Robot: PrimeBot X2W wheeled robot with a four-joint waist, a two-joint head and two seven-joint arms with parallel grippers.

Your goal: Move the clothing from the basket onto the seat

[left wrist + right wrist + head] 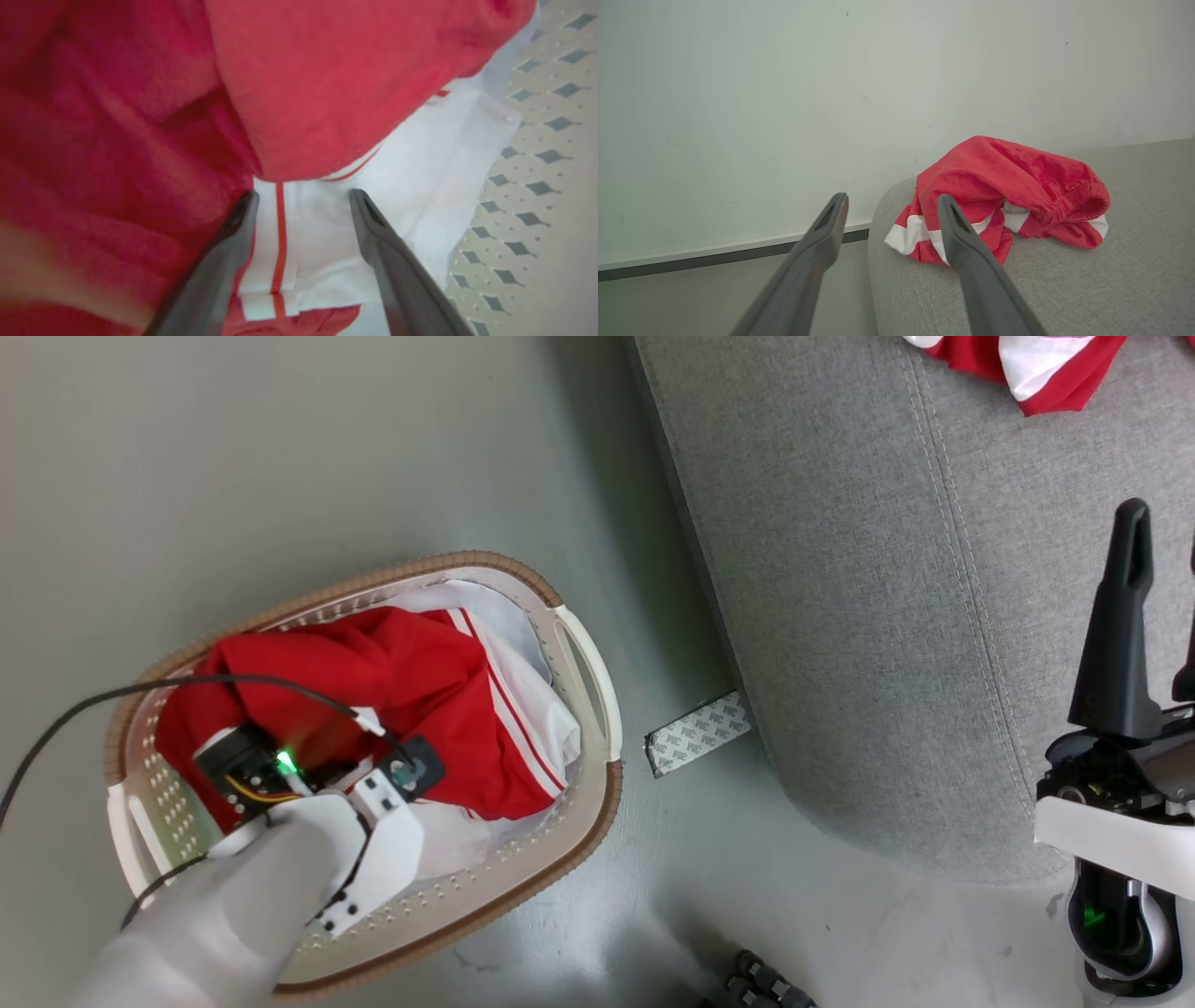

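The basket (597,691) stands on the floor at the lower left, holding red clothing (392,672) with white panels and stripes. My left arm (280,868) reaches down into it. In the left wrist view my left gripper (303,198) is open, its fingers straddling a white fold with a red stripe (280,233) and nothing clamped between them. Another red and white garment (1036,369) lies on the grey seat (887,569); it also shows as the garment (1004,186) on the seat (1087,280). My right gripper (893,199) hangs open above the seat's edge, short of that garment.
A strip of patterned tape (695,735) lies on the floor between basket and seat. A black cable (93,700) arcs over the basket's left side to my left wrist. A pale wall (784,93) with a dark baseboard stands behind the seat.
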